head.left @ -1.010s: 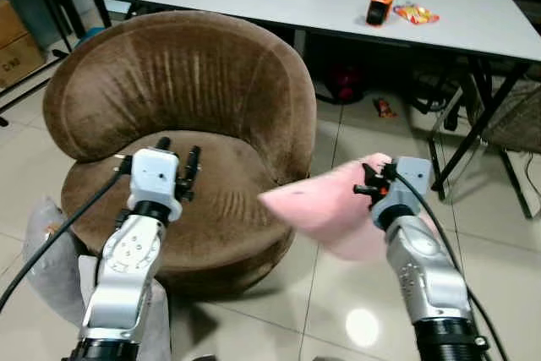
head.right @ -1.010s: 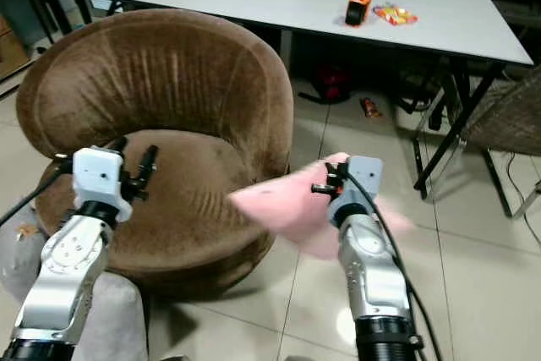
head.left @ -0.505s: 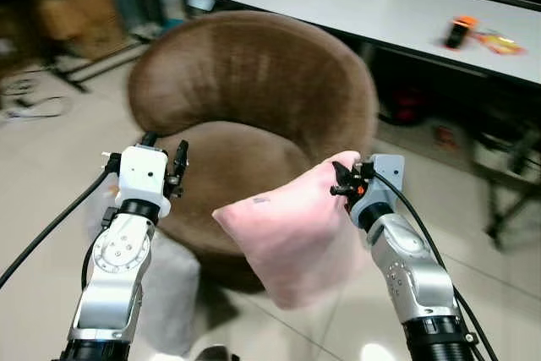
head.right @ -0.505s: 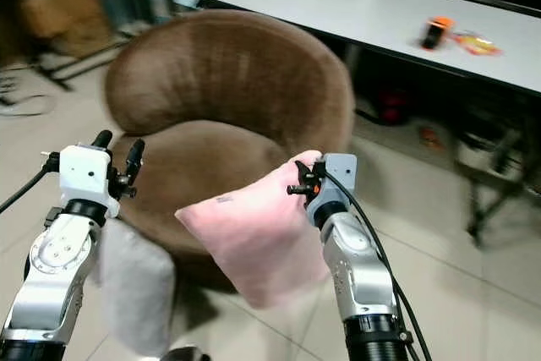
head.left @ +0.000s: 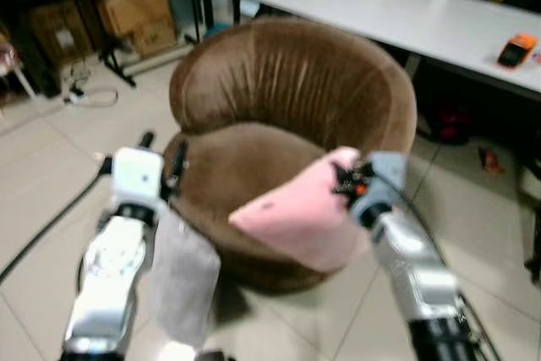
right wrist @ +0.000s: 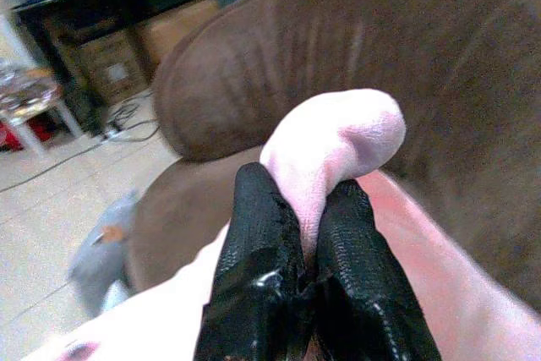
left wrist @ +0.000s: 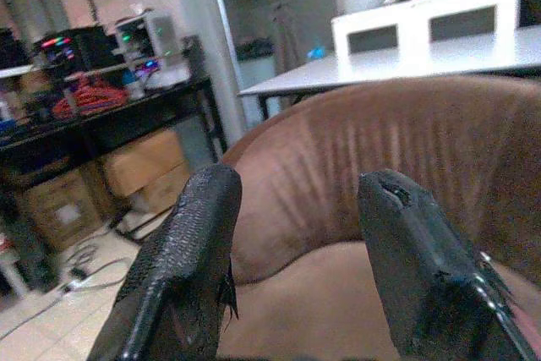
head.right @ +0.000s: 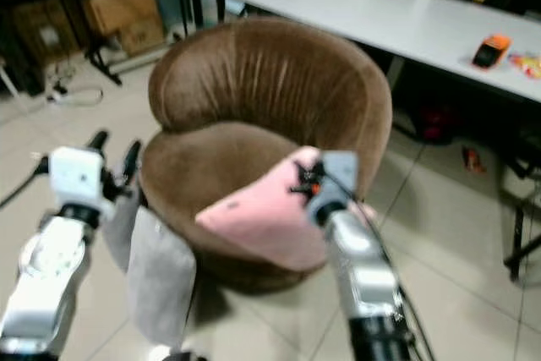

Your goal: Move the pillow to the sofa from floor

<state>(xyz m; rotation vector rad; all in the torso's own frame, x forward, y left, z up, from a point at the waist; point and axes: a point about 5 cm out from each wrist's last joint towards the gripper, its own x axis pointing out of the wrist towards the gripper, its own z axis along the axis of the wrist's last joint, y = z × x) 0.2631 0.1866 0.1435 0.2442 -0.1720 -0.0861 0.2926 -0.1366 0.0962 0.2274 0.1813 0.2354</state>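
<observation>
Round brown sofa (head.left: 287, 116) dead ahead, white table (head.left: 406, 19) behind it, and the pink pillow (head.left: 296, 217) hangs in the air over the seat's front edge, one corner pinched tight in the right gripper (right wrist: 296, 234), while the left gripper (left wrist: 296, 251) hovers beside it, fingers spread and empty.

Both head views are soft with motion blur, worst on the arms and the right claw (head.left: 345, 182) at 5 o'clock. Even indoor light falls from above; the white counter (head.left: 397, 14) at 1 o'clock looks washed out, and the far room at 10 o'clock sits in shade. The armchair (head.right: 270, 116) casts a dark shadow on the tiled floor (head.left: 51, 175). In the wrist views the fingers (right wrist: 254, 285) are sharp and the background is hazy
</observation>
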